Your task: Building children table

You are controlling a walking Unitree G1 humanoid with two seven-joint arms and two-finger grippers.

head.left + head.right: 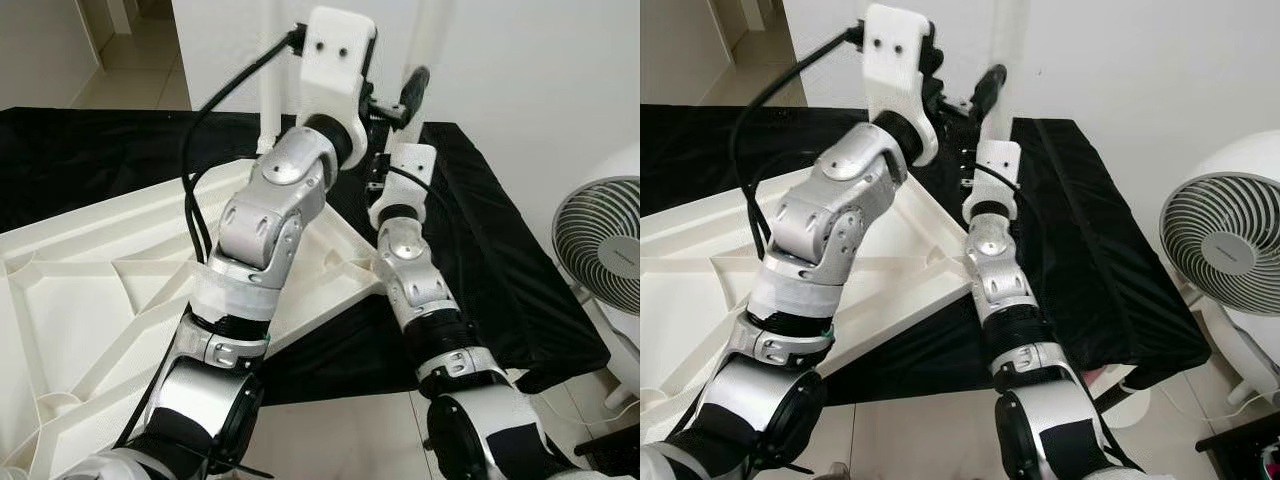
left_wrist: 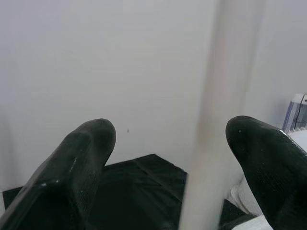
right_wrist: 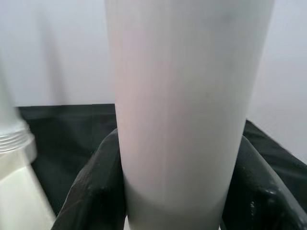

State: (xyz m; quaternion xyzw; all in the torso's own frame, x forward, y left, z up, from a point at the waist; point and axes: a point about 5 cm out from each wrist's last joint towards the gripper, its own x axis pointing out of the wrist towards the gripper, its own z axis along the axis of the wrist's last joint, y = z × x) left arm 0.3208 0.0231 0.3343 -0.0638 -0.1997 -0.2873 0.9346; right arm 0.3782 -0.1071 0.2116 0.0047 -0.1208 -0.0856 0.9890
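Observation:
A white tabletop [image 1: 100,270] lies underside up, its ribs showing, partly on a black-covered surface [image 1: 480,230]. A white table leg [image 1: 428,35] stands upright at its far corner. My right gripper [image 3: 180,143] is shut on another leg. My left arm is raised, and one black finger shows beside its white wrist housing [image 1: 335,55]. In the left wrist view, my left gripper [image 2: 170,129] is open, with a blurred white leg [image 2: 216,120] standing between its fingers, close to one of them. The corner leg [image 1: 268,70] stands further left.
A white fan [image 1: 1220,240] stands on the floor to the right of the black-covered surface. A white wall rises right behind the legs. A doorway and tiled floor [image 1: 130,70] open at the far left. Black cables [image 1: 200,130] loop from my left arm.

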